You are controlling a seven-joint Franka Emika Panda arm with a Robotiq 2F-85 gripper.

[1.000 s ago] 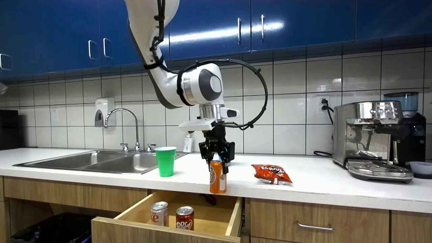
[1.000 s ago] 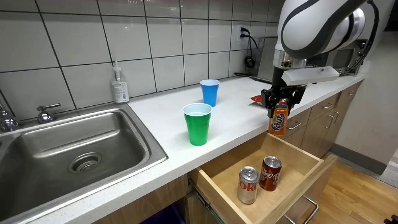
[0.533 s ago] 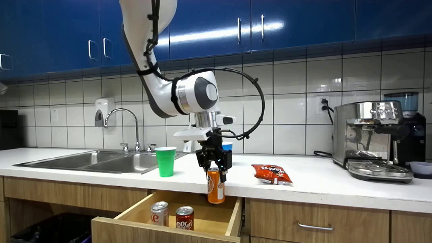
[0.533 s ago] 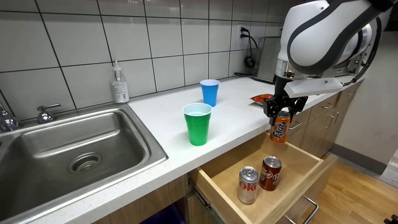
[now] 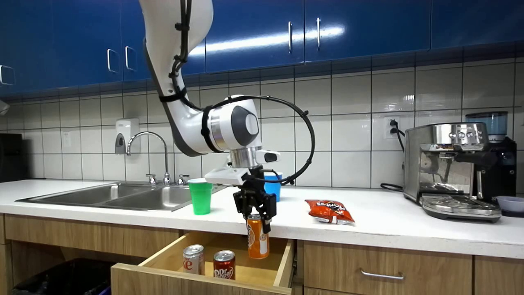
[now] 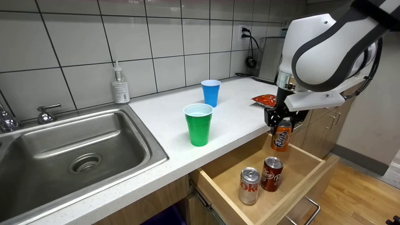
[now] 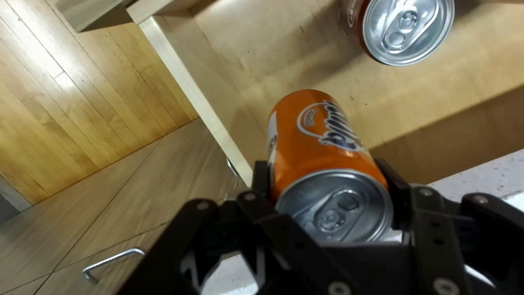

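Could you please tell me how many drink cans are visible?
3: the orange can in the gripper; Coke can and Dr Pepper can in the drawer. Others may be hidden.

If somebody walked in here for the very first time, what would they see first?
Probably the bright orange can, held in the black hand over the open drawer. Inside that drawer stand a silver can and a dark red can. The shiny blue cupboards, high up in an exterior view, and the green cup on the counter would likely catch the eye too.
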